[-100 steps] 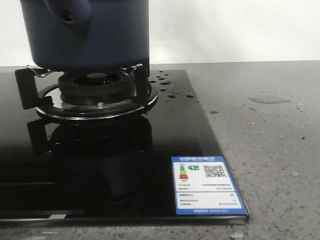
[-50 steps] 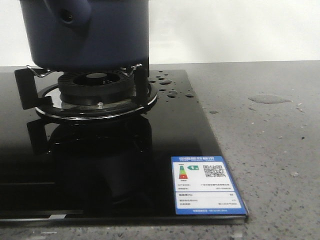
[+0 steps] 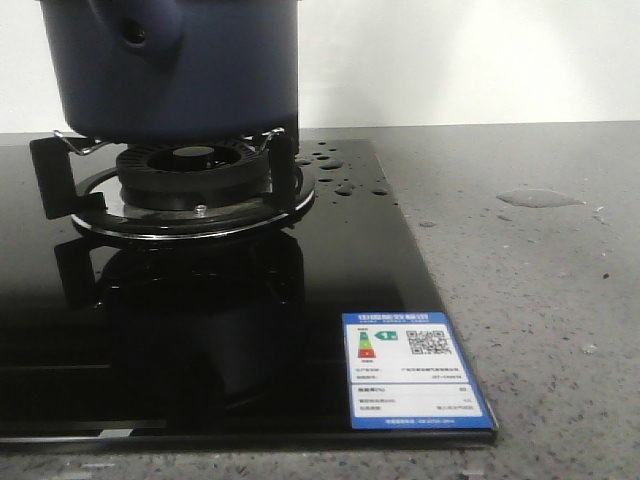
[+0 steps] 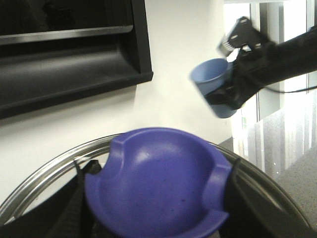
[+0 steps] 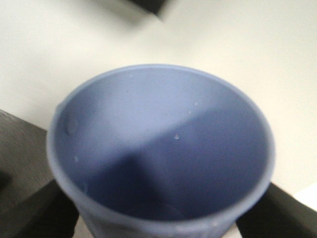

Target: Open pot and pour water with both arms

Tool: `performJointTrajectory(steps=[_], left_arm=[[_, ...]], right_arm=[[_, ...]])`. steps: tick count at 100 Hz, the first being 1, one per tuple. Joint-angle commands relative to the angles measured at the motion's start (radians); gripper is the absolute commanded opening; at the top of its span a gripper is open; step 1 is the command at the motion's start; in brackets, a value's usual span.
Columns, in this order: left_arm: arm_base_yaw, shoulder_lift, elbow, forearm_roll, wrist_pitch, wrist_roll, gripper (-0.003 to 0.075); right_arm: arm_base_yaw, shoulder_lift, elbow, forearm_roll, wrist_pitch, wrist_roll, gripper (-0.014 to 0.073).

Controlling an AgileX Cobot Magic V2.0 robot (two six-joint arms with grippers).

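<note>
Front view: the dark navy pot (image 3: 170, 65) sits on the black burner supports (image 3: 285, 170) of the gas hob (image 3: 250, 330), upper left of the frame; water droplets (image 3: 345, 180) lie beside it and a puddle (image 3: 538, 198) marks the grey desk (image 3: 540, 300). Left wrist view: the left fingers (image 4: 81, 198) flank a purple lid knob (image 4: 158, 183); their grip cannot be told. At upper right, the right arm (image 4: 267, 59) holds a light blue cup (image 4: 210, 82), fingers (image 5: 37, 213) closed on its sides.

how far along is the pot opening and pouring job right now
Opening looks done: the left claw holds the lid by its blue knob, up off the pot, which sits on the burner. In hand: the right claw holds the light blue cup aloft. Its inside looks nearly empty, so pouring may be over; setting down remains.
</note>
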Motion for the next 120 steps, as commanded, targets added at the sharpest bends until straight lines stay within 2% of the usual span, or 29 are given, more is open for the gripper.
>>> performJointTrajectory(steps=[1, 12, 22, 31, 45, 58, 72, 96, 120], left_arm=[[-0.009, 0.006, -0.020, -0.069, -0.048, -0.008, 0.0232], [-0.009, 0.006, -0.017, -0.069, -0.048, -0.008, 0.0232], [-0.009, 0.006, -0.017, -0.069, -0.048, -0.008, 0.0232], [-0.009, 0.006, -0.017, -0.069, -0.048, -0.008, 0.0232], [-0.009, 0.006, -0.017, -0.069, -0.048, -0.008, 0.0232], [-0.009, 0.006, -0.017, -0.069, -0.048, -0.008, 0.0232], [-0.009, 0.006, -0.017, -0.069, -0.048, -0.008, 0.0232], [-0.009, 0.006, -0.017, -0.069, -0.044, -0.008, 0.0232], [-0.009, 0.015, -0.017, -0.069, -0.053, -0.008, 0.0232]], right_arm=[[-0.085, -0.105, 0.109, 0.054, -0.110, 0.019, 0.0456], [-0.187, -0.205, 0.335, 0.112, -0.308, 0.056, 0.0456], [-0.257, -0.285, 0.554, 0.154, -0.604, 0.110, 0.0456], [-0.281, -0.308, 0.736, 0.162, -0.853, 0.122, 0.0456], [-0.283, -0.284, 0.932, 0.162, -1.100, 0.122, 0.0456], [-0.283, -0.235, 1.015, 0.162, -1.191, 0.122, 0.0456], [-0.283, -0.185, 1.024, 0.163, -1.237, 0.122, 0.0464], [-0.283, -0.185, 1.024, 0.198, -1.241, 0.122, 0.0644], [-0.283, -0.261, 1.024, 0.195, -1.242, 0.122, 0.0647]])
